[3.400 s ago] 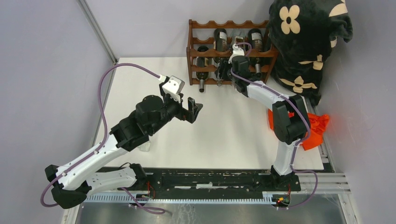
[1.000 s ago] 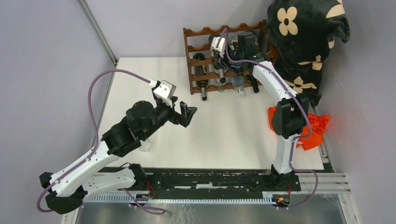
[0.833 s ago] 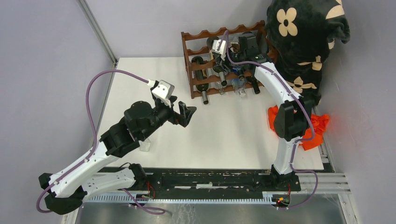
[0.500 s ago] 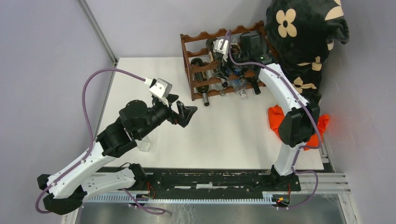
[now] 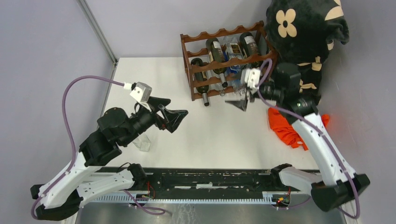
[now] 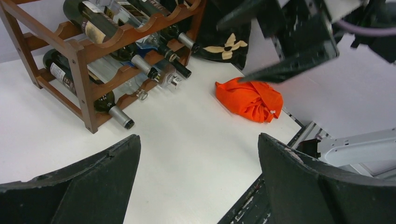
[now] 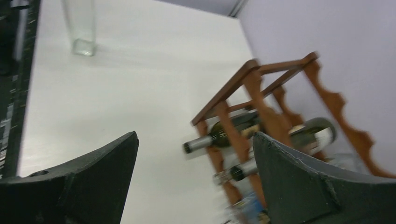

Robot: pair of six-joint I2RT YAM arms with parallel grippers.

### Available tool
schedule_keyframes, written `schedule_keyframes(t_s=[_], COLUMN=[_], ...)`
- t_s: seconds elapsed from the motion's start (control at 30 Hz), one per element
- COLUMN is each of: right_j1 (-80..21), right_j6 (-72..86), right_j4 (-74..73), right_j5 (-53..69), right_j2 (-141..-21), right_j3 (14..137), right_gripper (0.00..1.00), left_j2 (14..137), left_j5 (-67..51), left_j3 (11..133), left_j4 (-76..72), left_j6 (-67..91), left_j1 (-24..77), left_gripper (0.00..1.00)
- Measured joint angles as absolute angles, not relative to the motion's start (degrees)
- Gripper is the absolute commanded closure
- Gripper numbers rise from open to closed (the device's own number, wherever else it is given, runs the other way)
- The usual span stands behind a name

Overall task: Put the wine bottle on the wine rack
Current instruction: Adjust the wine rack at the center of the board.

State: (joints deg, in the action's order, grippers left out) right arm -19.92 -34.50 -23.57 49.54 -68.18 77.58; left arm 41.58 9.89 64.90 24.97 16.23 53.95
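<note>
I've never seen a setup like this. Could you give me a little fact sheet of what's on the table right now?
Wine rack: wooden, at the far edge of the table, several wine bottles lying in it
Left pincer: open, empty, over the table
Right pincer: open, empty, near the rack's front
Other items: orange cloth, clear glass vessel

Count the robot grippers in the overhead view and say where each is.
2. The left gripper hovers open over the table, left of centre; the right gripper, also open, is in front of the wine rack. None appears hidden.
</note>
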Motion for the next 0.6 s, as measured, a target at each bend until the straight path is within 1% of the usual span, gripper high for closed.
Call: schedule_keyframes(t_s=[0.1, 0.33, 0.47, 0.6], right_j1=[-19.9, -19.8, -18.9, -17.5], right_j6=[-33.1, -35.2, -36.4, -37.1], right_j4=[-23.8, -25.1, -23.9, -20.7], right_j5=[51.3, 50.5, 50.1, 49.2], right_j2=[-61.1, -51.6, -48.1, -47.3], right_j3=[67.3, 49.3, 41.3, 34.9], right_gripper=[0.02, 0.02, 0.02, 0.02], left_j2=[40.0, 38.9, 38.9, 39.2], left_j5=[10.0, 11.8, 15.1, 18.9], left_j3=[65.1, 66.9, 68.6, 70.3], left_j4=[26.9, 33.0, 38.3, 43.5], left_j6=[18.0, 20.7, 22.3, 24.1], left_j1=[54.0, 54.0, 54.0, 54.0], left_gripper=[0.00, 0.00, 0.00, 0.00])
